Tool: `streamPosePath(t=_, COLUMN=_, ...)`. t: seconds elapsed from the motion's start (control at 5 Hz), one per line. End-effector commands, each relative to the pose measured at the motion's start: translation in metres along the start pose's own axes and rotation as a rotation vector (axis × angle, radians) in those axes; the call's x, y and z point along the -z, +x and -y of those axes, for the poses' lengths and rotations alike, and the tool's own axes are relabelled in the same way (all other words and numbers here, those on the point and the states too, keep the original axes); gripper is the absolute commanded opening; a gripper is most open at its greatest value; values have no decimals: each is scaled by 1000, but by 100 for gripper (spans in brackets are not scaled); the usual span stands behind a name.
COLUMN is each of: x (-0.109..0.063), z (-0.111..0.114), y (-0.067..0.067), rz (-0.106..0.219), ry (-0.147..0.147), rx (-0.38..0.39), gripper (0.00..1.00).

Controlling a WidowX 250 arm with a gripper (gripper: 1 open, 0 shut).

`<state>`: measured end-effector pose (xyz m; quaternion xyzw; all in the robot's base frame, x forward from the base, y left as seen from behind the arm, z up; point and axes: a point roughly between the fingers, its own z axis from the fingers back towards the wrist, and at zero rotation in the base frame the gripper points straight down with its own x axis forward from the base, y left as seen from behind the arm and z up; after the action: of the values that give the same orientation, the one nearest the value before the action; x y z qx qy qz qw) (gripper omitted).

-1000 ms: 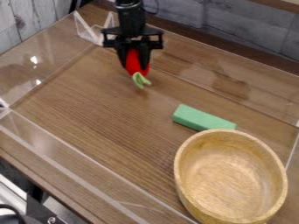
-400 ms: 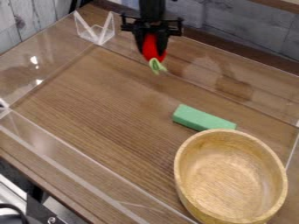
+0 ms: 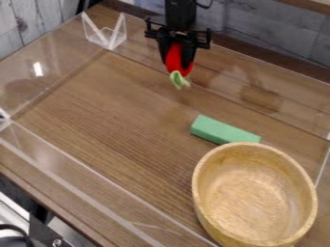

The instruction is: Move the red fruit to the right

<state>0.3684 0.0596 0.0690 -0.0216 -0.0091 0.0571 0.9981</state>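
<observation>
The red fruit [image 3: 179, 60], a small red toy strawberry with a pale green leafy stem hanging below it, is clamped between the black fingers of my gripper [image 3: 179, 58]. The gripper hangs from above at the back middle of the wooden table and is shut on the fruit. The fruit's stem points down, just above the tabletop, and I cannot tell if it touches the wood.
A green rectangular block [image 3: 226, 129] lies right of centre. A wooden bowl [image 3: 254, 194] sits at the front right corner. Clear plastic walls [image 3: 39, 69] ring the table [image 3: 103, 125], with a clear bracket [image 3: 103, 31] at the back left.
The gripper has carried the red fruit to the right and slightly farther back along the table. Its grip has not changed. The block and bowl have not moved.
</observation>
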Motion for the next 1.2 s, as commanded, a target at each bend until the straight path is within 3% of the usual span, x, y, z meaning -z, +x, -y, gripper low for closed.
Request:
streamPosePath(t=0.0, x=-31, z=5, y=7, rz=85, ry=19, rx=88, gripper=0)
streamPosePath(t=0.4, x=-11, z=4, y=0, rz=73, ry=35, rx=199, gripper=0)
streamPosePath(t=1.0, x=-13, z=41, y=0, rz=85, ry=50, rx=102, gripper=0)
